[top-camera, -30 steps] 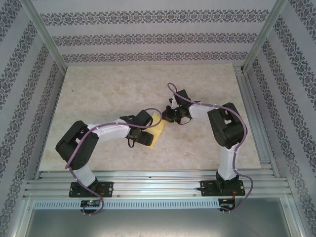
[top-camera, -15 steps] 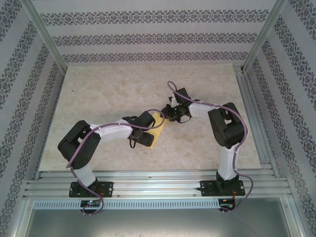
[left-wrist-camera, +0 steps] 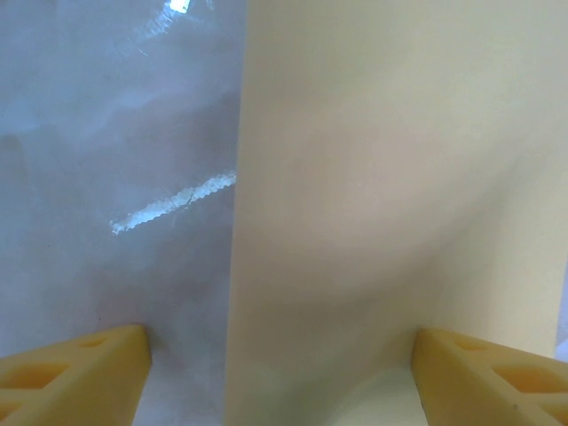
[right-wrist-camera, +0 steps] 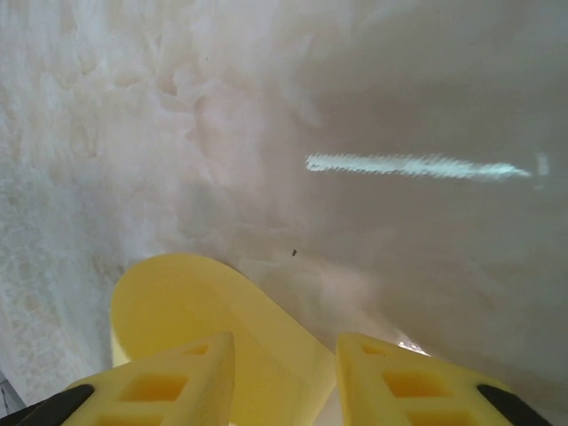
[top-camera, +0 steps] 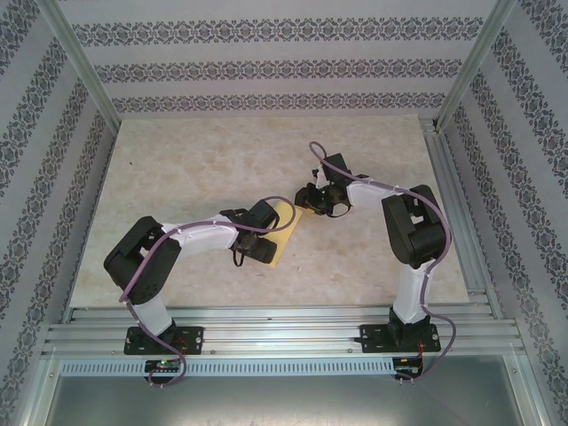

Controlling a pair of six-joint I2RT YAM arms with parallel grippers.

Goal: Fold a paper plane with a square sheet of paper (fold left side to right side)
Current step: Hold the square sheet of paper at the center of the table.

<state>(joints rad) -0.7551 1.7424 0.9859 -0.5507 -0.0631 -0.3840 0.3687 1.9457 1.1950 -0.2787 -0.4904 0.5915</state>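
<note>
Change over the last second: the right end effector (right-wrist-camera: 284, 355) was opened from fully together to partly apart and was backed off a little to the right of the sheet's far corner. The left end effector (left-wrist-camera: 284, 382) was left as it was, fingers wide apart, low over the square sheet of paper (top-camera: 286, 234).

Sheet position: mid-counter (top-camera: 195, 160), between the 2 arms, mostly tucked under the left wrist. From above it was seen as a narrow yellow strip, so the left-to-right fold was judged already laid over.

Meaning for the task: the flap was judged to be just released. A thin sheet cannot be clamped by fingers that far apart. The crease was judged not yet set.

View differences:
- Top view: both arms and the strip's outline were shown, but finger gaps could not be read.
- Right wrist: a curled yellow flap (right-wrist-camera: 191, 306) was seen rising between the 2 fingers (right-wrist-camera: 169, 382), lifted off the counter rather than flat. That curl could not be made out from above.
- Left wrist: 1 straight paper edge was seen running up the frame, with 1 finger (left-wrist-camera: 80, 377) over bare counter and the other over paper. Contact with the sheet could not be told.
</note>
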